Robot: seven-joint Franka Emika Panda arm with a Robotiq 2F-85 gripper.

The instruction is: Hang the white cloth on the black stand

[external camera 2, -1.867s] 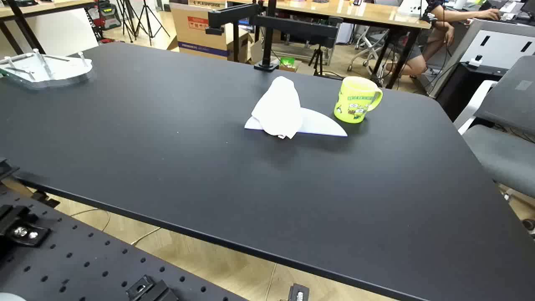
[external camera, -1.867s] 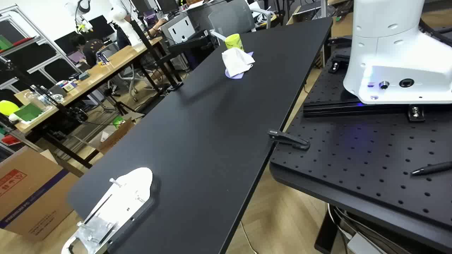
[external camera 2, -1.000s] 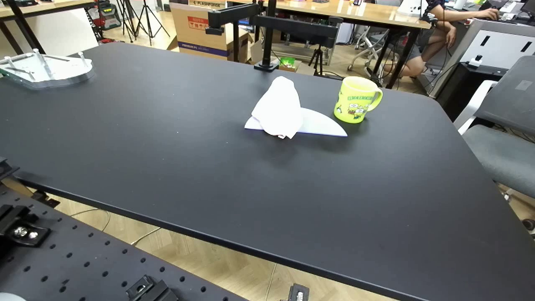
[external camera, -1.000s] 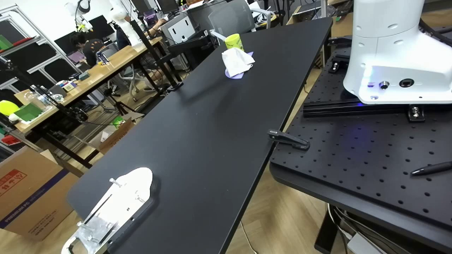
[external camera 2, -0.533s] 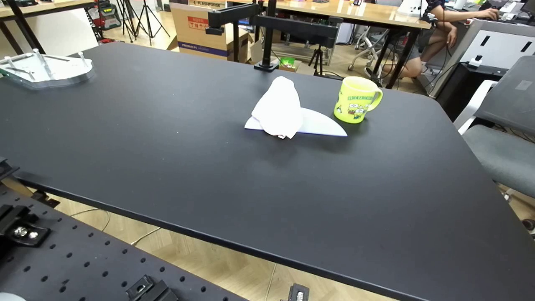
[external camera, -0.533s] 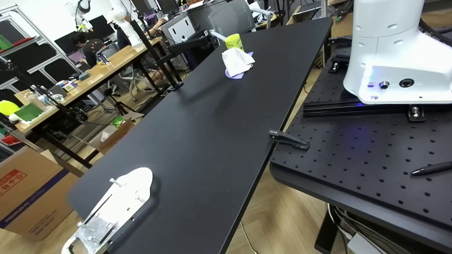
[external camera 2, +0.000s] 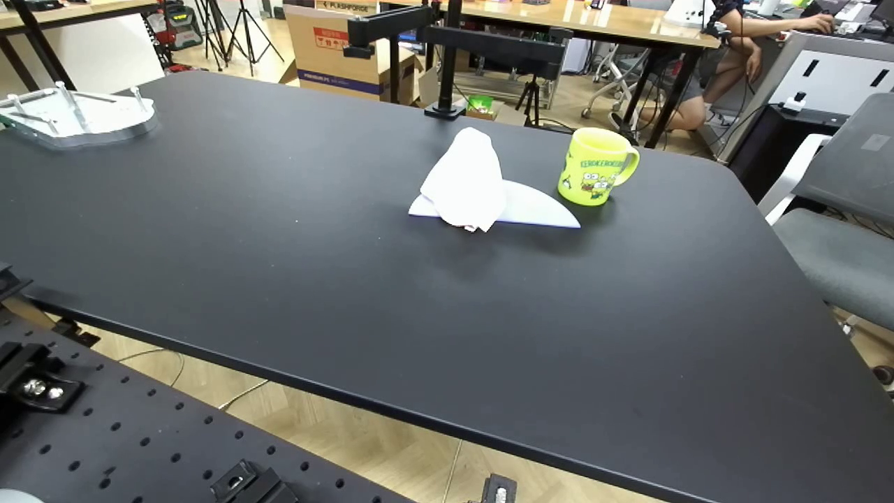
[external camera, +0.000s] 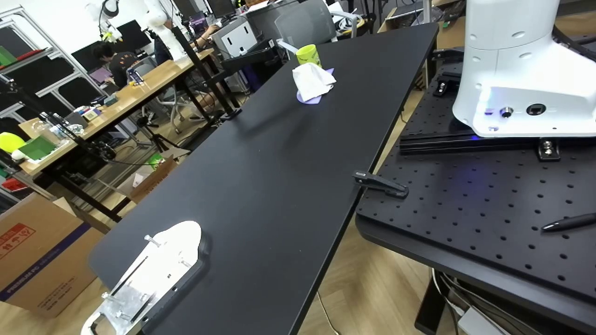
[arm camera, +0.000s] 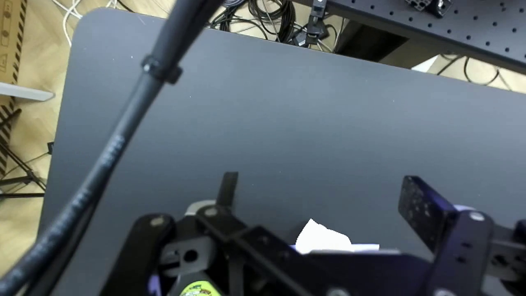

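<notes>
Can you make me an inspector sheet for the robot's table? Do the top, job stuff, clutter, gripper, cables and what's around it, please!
Surface: black table, a few light specks showing.
Job's things: white cloth, draped over a pale, purple-edged piece; black post at the table's edge, perhaps the stand, no cloth on it.
Clutter: yellow-green mug, upright near the cloth; white board with pegs at one end of the table.
Gripper: open, holding nothing.
Cables: tangled black cables past the table's edge; thick black cable crossing the wrist view.
Surroundings: cardboard box, grey chair, a person in the background.
</notes>
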